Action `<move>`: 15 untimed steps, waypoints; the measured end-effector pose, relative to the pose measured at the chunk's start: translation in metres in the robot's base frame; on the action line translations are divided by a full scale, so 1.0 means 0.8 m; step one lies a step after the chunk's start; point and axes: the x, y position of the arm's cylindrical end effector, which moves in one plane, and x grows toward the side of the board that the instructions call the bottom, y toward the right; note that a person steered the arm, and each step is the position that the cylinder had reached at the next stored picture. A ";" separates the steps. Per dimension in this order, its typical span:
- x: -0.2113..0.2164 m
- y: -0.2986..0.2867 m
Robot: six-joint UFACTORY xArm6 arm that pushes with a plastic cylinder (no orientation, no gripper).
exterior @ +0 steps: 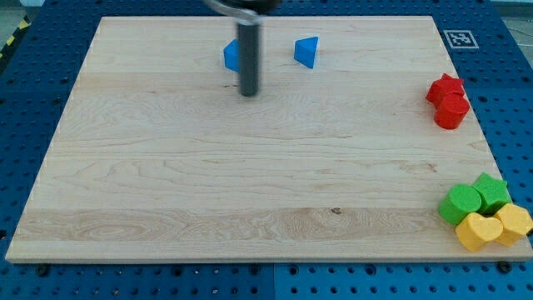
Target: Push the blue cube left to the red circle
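You have no claw on this arm, so there is nothing open, closed or gripping to report; it ends in a straight dark rod, and my tip [248, 92] sits on the wooden worktop [166, 192] in the far part of the board, a little left of centre.

Going left to right: the left side of the worktop shows only bare wood. The blue cube [231, 56] lies at the far edge, partly hidden behind the rod. My tip stands just beside it, on its near-right side; whether rod and cube actually touch you cannot tell from this view. A short way to the right of the rod lies a second blue block, wedge-shaped or triangular [306, 52], clearly apart from both cube and tip.

Well off to the right, near the worktop's right edge, sits the red pair: a red star [445, 87] on the far side and the red circle [450, 112], a short cylinder, touching it on the near side. At the near right corner four blocks crowd together: a green cylinder [459, 203] and a green star [491, 191], then a yellow heart [477, 232] and another yellow block [515, 222] whose shape is unclear, reaching the worktop's edge.

Between the cube and the red circle, only the blue wedge lies near the line.
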 end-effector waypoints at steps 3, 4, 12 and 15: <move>-0.098 -0.026; -0.064 0.010; 0.024 0.271; 0.078 0.292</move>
